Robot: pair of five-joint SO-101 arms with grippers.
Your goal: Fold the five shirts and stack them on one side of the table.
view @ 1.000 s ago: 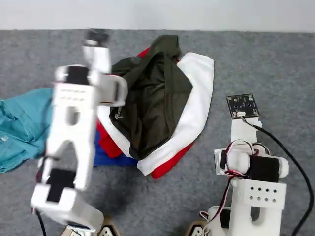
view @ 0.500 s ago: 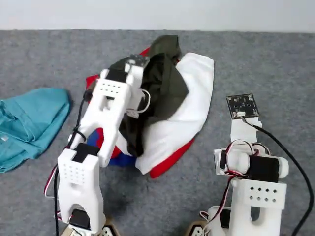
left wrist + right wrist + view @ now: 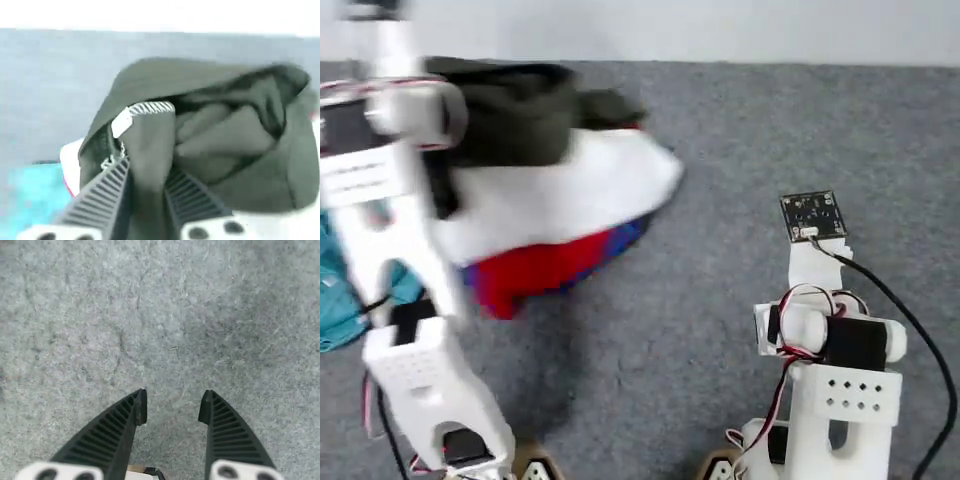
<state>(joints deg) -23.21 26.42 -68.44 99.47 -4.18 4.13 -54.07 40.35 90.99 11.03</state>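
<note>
Clamping a bunched fold of the dark olive shirt (image 3: 225,140) between the fingers of the left gripper (image 3: 147,172), with cloth filling the gap between them, probably so as to get one garment clear of the heap. Holding that shirt toward the far left of the table (image 3: 770,120), close to the back edge and right beside the left arm (image 3: 390,200). Taking along, it seems, more than the one garment: the white shirt (image 3: 560,195) spreading just beneath the olive one and touching it, with the red shirt (image 3: 535,270) and a sliver of the blue shirt (image 3: 625,232) showing below the white, all lying as one layered bundle rather than apart. Judging the layers to be clinging by friction or by tangled sleeves, without being able to tell which. Leaving the teal shirt (image 3: 332,320) crumpled at the left edge of the table, partly behind the left arm, perhaps as the first piece on the stacking side. Parking the right gripper (image 3: 172,407) low over bare grey carpet, fingers apart and holding nothing, well apart from the bundle, likely to leave the cloth free for the other arm. Counting none of the five as folded yet; needing to separate the layers before any fold.
</note>
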